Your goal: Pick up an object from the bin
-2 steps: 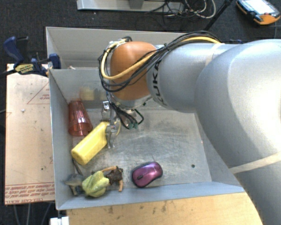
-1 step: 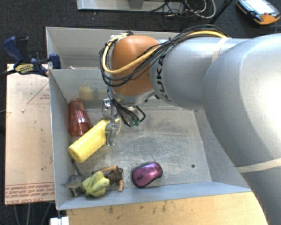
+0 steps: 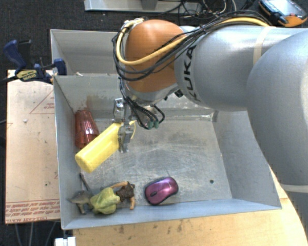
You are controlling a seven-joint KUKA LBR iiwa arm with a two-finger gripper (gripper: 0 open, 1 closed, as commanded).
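Lying at eight o'clock of the gripper (image 3: 124, 133), a yellow block (image 3: 97, 150) is touched at one end; whether it is gripped cannot be told.

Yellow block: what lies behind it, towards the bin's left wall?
A dark red ribbed object lies there. Its lower end is hidden by the yellow block, so its full shape is unclear.
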